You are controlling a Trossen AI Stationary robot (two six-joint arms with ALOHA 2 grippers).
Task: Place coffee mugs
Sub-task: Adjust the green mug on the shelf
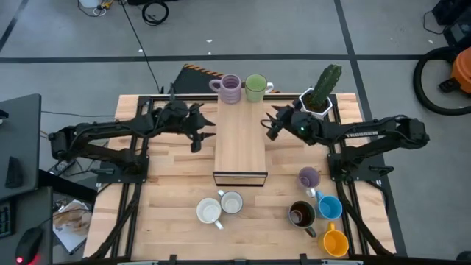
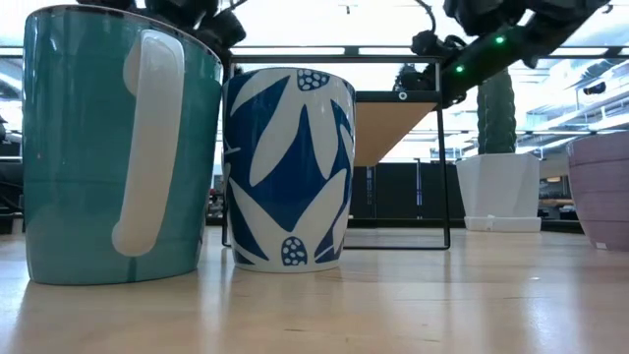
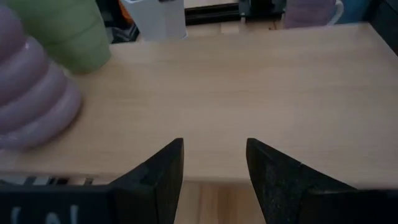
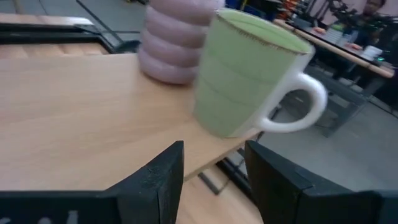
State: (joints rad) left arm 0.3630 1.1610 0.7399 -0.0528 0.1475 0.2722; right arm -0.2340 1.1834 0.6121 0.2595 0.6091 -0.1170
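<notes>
On the raised wooden shelf, you see the ribbed lilac mug and the light green mug side by side at its far end, while the left gripper and right gripper flank the shelf, each with fingers parted and holding nothing. The cactus pot stands just behind your right arm. Near the table's front edge you find a teal mug, a blue-and-white patterned mug, a second lilac mug, the dark brown mug, the blue mug and the orange mug.
</notes>
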